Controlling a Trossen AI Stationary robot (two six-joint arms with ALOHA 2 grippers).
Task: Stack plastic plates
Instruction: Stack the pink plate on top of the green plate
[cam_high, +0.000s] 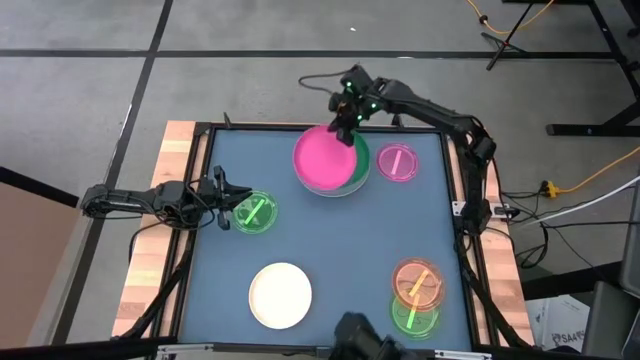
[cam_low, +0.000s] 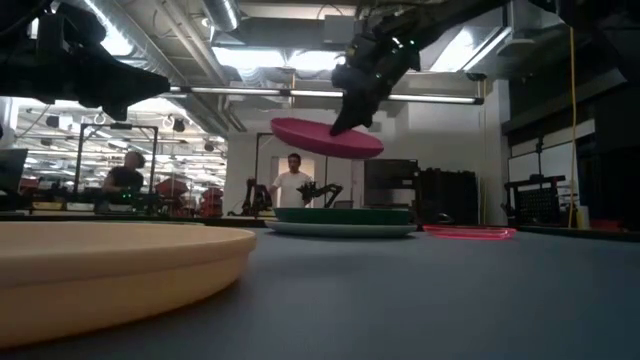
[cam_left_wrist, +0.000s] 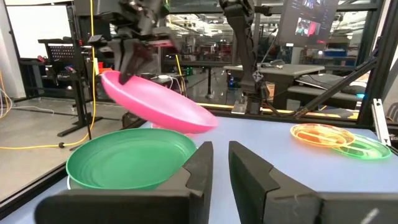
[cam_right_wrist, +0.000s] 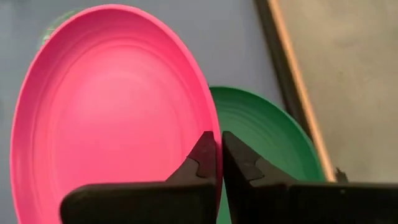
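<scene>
A hot pink plate hangs tilted in my right gripper, which is shut on it near the table's far edge. Just below it a dark green plate rests on a pale blue-white plate. A small translucent pink plate lies flat to their right. The cream plate lies at the near middle. A small green plate lies in front of my left gripper, which waits at the left edge, slightly open around nothing. My right gripper pinches the pink plate's rim on its far right side, one finger on the upper face and one on the underside. The fingers slant down from the far side. The plate is lifted clear of the green plate and tilts, its free side lower.
A small orange plate overlaps a small green one at the near right corner. A dark raised frame borders the blue mat. People stand in the room beyond the far edge.
</scene>
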